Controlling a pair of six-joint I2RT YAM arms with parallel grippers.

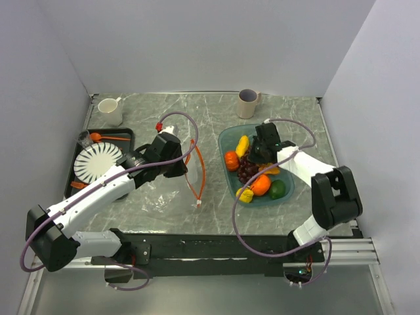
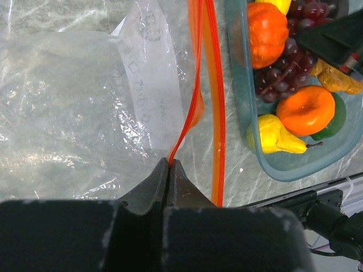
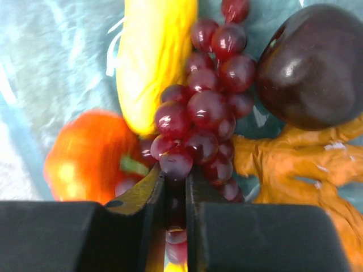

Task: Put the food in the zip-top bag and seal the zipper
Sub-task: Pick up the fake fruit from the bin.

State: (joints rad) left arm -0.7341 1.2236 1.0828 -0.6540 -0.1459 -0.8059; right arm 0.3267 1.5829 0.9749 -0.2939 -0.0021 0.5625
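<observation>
The clear, crinkly bag [image 2: 68,102] sits mid-tabletop [image 1: 289,108], its mouth held up. Its orange-red zipper [image 2: 216,102] is parted into two strips running toward 12 o'clock. The left jaws are pinched tight on one strip's near end. At 3 o'clock from the bag, the teal tray [image 2: 295,170] holds the food: glossy dark purple grapes [image 3: 204,113], an orange pumpkin [image 2: 266,31], a yellow pear [image 2: 275,136] and an orange [image 2: 306,110]. The right jaws are nearly closed, gripping the bunch's lower end.

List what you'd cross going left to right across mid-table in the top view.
striped plate → zipper → orange pumpkin → grape bunch → green fruit
</observation>
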